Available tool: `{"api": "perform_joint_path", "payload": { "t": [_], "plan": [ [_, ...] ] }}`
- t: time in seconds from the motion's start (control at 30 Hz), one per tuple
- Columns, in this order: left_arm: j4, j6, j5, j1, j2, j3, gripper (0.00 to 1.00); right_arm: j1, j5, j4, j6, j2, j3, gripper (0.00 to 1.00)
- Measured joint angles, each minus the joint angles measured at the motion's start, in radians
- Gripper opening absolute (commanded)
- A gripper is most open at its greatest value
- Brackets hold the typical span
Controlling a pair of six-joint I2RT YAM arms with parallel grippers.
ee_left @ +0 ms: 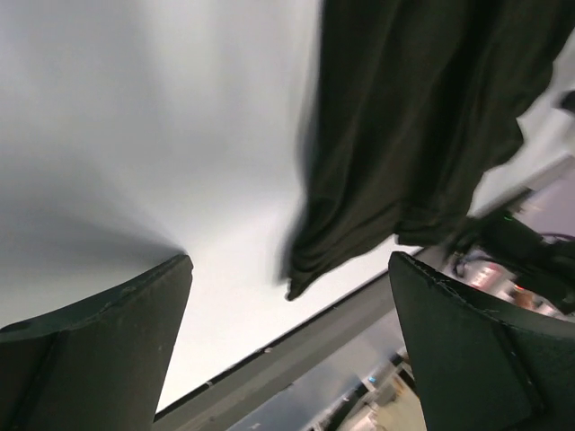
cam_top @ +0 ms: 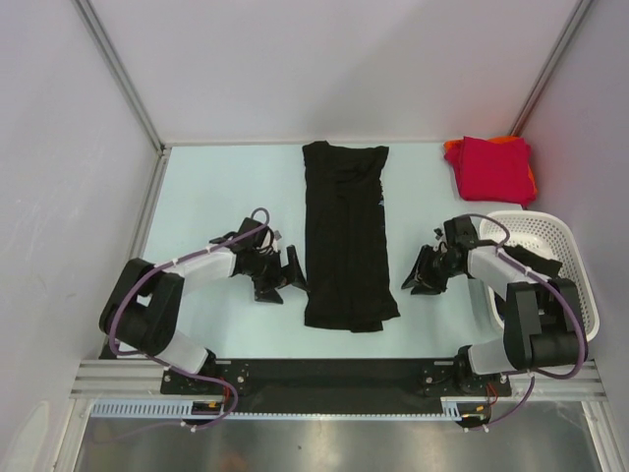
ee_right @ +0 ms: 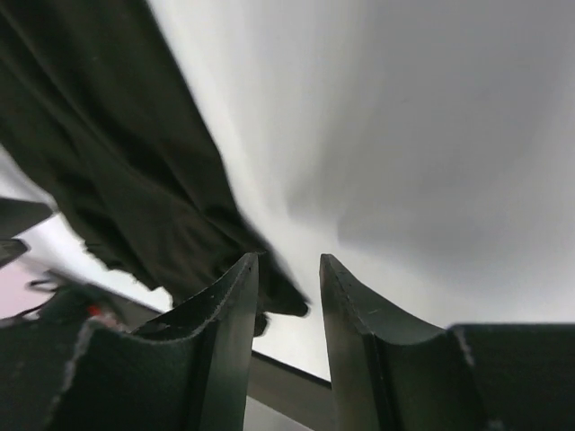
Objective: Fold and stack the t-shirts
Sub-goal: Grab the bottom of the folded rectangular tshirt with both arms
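A black t-shirt [cam_top: 344,236] lies in the middle of the table, folded lengthwise into a long strip running front to back. A crimson red t-shirt [cam_top: 494,169] lies folded at the back right on top of an orange t-shirt [cam_top: 453,148], of which only an edge shows. My left gripper [cam_top: 283,279] sits low just left of the black shirt's near end, wide open and empty; the left wrist view shows the gripper [ee_left: 289,260] and the shirt's [ee_left: 404,117] corner ahead. My right gripper [cam_top: 413,279] is just right of that end, jaws [ee_right: 287,260] partly open, holding nothing, black shirt [ee_right: 108,153] beside it.
A white lattice basket [cam_top: 550,236] stands at the right edge, beside the right arm. Grey walls close in the table on the left, back and right. The table's front rail runs on the near side of both grippers.
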Motion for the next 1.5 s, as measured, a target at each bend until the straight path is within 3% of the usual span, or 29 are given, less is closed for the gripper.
{"api": "perform_joint_path", "payload": {
  "t": [0.13, 0.33, 0.63, 1.03, 1.13, 1.17, 1.2, 1.23, 1.3, 1.33, 1.5],
  "plan": [
    [0.116, -0.065, 0.108, 0.018, -0.001, -0.057, 0.99, -0.01, -0.131, 0.11, 0.049, 0.036, -0.09, 0.39],
    [0.181, -0.098, 0.159, 0.02, 0.018, -0.072, 0.99, -0.012, -0.256, 0.191, 0.081, 0.062, -0.148, 0.4],
    [0.222, -0.109, 0.227, 0.018, 0.064, -0.067, 1.0, 0.01, -0.336, 0.25, 0.106, 0.104, -0.167, 0.4],
    [0.253, -0.13, 0.306, -0.075, 0.167, -0.005, 0.96, 0.088, -0.379, 0.245, 0.112, 0.168, -0.134, 0.36],
    [0.252, -0.13, 0.308, -0.077, 0.172, -0.005, 0.72, 0.096, -0.381, 0.237, 0.109, 0.187, -0.122, 0.25],
    [0.249, -0.128, 0.306, -0.077, 0.175, -0.005, 0.52, 0.1, -0.381, 0.232, 0.106, 0.193, -0.117, 0.15],
    [0.245, -0.125, 0.299, -0.077, 0.18, -0.005, 0.42, 0.107, -0.376, 0.224, 0.101, 0.201, -0.108, 0.0],
    [0.238, -0.117, 0.286, -0.078, 0.188, -0.006, 0.23, 0.116, -0.368, 0.214, 0.096, 0.211, -0.097, 0.0],
    [0.22, -0.109, 0.266, -0.08, 0.209, -0.008, 0.04, 0.137, -0.349, 0.185, 0.086, 0.227, -0.071, 0.0],
    [0.207, -0.095, 0.249, -0.082, 0.221, -0.008, 0.0, 0.145, -0.341, 0.172, 0.083, 0.232, -0.058, 0.0],
    [0.154, -0.068, 0.248, -0.083, 0.238, 0.014, 0.0, 0.19, -0.27, 0.054, 0.042, 0.254, 0.048, 0.0]
  ]
}}
